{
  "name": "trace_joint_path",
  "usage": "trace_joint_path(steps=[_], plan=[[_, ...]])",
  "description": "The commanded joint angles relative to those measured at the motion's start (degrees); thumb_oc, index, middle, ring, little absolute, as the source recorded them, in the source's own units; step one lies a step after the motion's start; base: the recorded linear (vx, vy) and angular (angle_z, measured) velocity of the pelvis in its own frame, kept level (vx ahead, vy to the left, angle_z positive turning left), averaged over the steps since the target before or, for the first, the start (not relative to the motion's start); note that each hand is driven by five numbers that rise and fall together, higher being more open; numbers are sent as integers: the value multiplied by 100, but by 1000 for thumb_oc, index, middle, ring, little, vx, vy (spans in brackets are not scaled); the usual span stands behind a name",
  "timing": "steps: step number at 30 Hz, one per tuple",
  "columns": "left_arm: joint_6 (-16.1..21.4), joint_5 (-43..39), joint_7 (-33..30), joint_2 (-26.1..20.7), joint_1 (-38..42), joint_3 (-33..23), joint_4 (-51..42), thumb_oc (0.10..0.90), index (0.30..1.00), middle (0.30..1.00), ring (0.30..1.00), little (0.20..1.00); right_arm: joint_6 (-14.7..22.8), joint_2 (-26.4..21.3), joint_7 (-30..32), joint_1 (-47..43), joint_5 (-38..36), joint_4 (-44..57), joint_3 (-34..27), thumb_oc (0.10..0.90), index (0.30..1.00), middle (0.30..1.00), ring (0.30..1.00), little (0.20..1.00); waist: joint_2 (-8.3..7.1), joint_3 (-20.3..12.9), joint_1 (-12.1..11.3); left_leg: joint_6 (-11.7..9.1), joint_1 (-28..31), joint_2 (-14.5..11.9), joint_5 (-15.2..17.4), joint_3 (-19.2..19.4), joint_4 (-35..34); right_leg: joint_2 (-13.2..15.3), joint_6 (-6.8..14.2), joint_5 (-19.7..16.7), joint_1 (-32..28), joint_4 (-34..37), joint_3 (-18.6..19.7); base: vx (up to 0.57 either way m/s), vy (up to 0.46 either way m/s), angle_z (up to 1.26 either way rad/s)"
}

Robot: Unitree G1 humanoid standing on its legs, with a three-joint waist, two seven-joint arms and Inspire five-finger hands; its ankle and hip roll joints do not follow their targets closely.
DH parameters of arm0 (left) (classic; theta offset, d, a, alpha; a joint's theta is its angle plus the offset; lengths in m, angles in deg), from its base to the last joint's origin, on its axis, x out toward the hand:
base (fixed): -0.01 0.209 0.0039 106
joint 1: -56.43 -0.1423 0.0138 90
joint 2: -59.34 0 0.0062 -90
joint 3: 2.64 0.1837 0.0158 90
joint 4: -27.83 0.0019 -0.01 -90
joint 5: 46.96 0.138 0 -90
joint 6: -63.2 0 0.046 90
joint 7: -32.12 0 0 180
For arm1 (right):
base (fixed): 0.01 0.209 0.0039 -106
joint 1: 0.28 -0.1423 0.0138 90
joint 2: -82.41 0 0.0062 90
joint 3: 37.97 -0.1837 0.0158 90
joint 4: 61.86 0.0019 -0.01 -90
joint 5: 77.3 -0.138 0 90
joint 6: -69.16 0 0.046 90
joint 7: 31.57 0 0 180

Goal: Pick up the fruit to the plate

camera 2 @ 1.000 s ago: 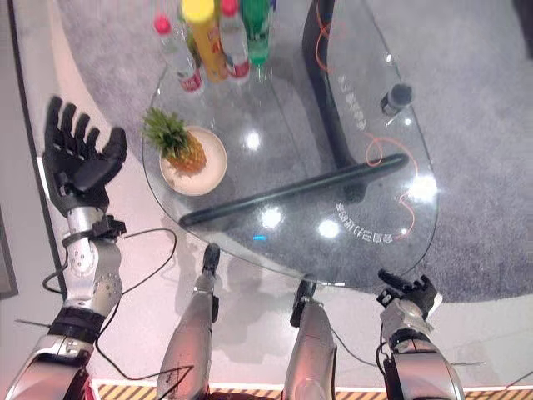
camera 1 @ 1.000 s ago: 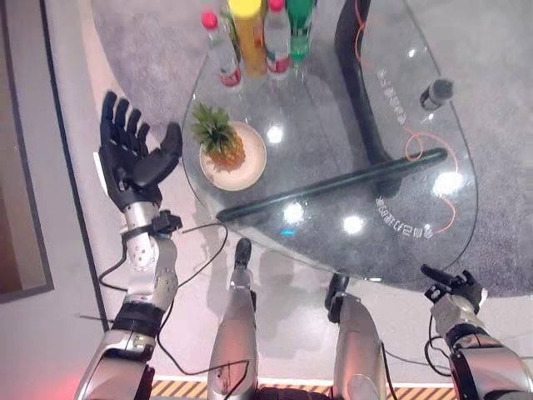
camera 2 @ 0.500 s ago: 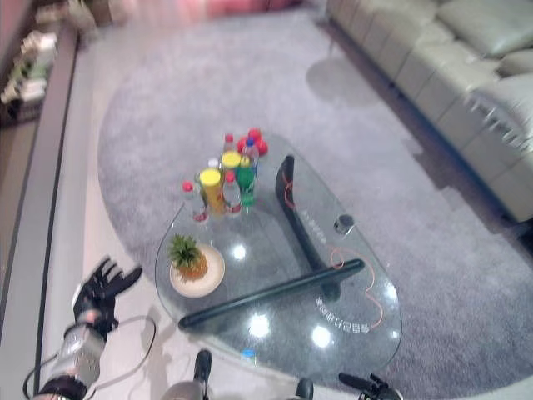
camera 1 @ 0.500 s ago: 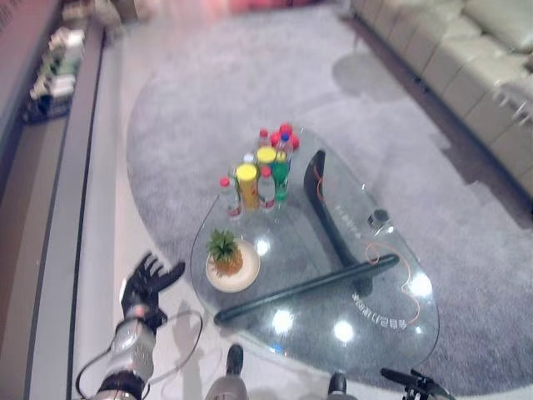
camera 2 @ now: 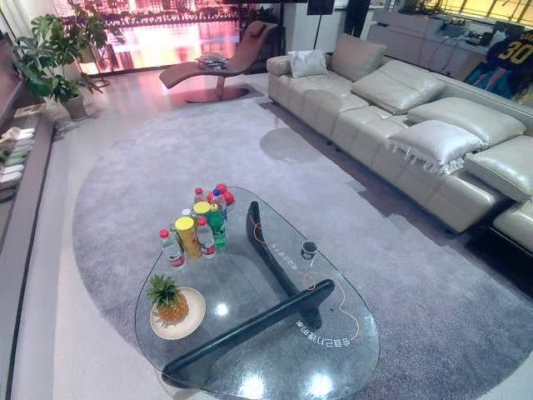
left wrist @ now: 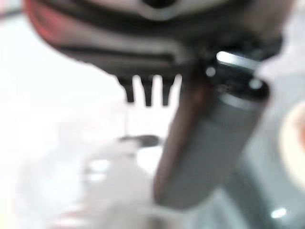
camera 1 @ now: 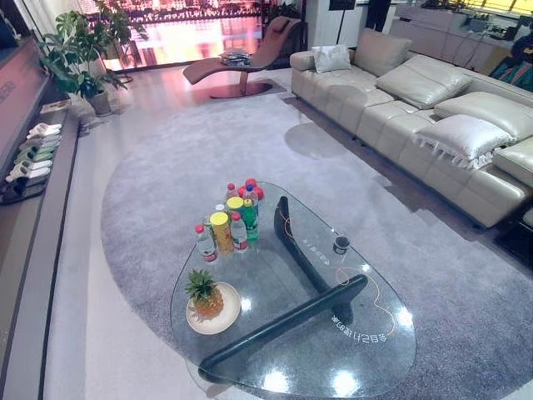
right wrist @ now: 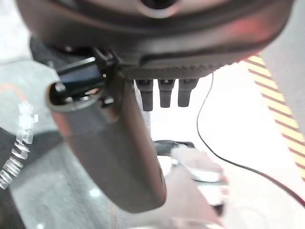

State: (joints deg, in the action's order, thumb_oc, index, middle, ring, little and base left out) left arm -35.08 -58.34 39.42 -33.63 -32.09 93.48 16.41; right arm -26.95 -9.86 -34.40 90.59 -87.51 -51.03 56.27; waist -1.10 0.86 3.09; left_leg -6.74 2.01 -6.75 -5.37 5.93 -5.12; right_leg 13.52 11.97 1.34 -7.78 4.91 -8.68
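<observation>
A pineapple (camera 1: 204, 296) stands upright on a round cream plate (camera 1: 230, 312) at the near left of the glass table (camera 1: 333, 367). In the left wrist view my left hand (left wrist: 147, 33) is a dark bulk with its fingers (left wrist: 147, 94) straight and nothing in them. In the right wrist view my right hand (right wrist: 157, 43) looks the same, with its fingers (right wrist: 164, 95) straight, its thumb (right wrist: 109, 152) standing out, and nothing held. Both hands are away from the table, over the pale floor.
Several bottles (camera 1: 225, 229) and some red round things (camera 1: 250, 185) stand at the table's far end. A small dark cup (camera 1: 340, 245) sits on the right side. A dark beam (camera 1: 283, 321) runs under the glass. A cream sofa (camera 1: 433, 108) lines the right, on a grey rug (camera 1: 166, 167).
The head camera has swung up from the table to the whole room. My left hand, open beside the plate earlier, has dropped out of the eye views. The pineapple stays on the plate.
</observation>
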Motion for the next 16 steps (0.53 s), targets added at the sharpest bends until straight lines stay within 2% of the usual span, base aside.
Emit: trace_joint_path(steps=[1,11,16], plan=[[-206,488,460,-116,469,55,231,800,900,900,900,900,10,-224,4,-440,413,-249,171,800,900,900,900,900,67,148,-97,103,376,142,512,258,12,-308,-184,-570,266,-42,-2,0,0,0],[-80,733,1070,20,515,496,9,800,900,900,900,900,-281,-181,-294,-582,1015,-309,564,800,900,900,900,900,102,73,-107,96,433,107,536,255,12,-361,-207,-545,204,0,8,-4,-1,-6],[-9,679,1065,60,613,653,-76,800,900,900,900,900,-352,-196,-439,-642,1138,-306,722,800,900,900,900,900,109,58,-111,87,458,93,552,251,12,-358,-201,-530,183,-1,-12,0,0,0]])
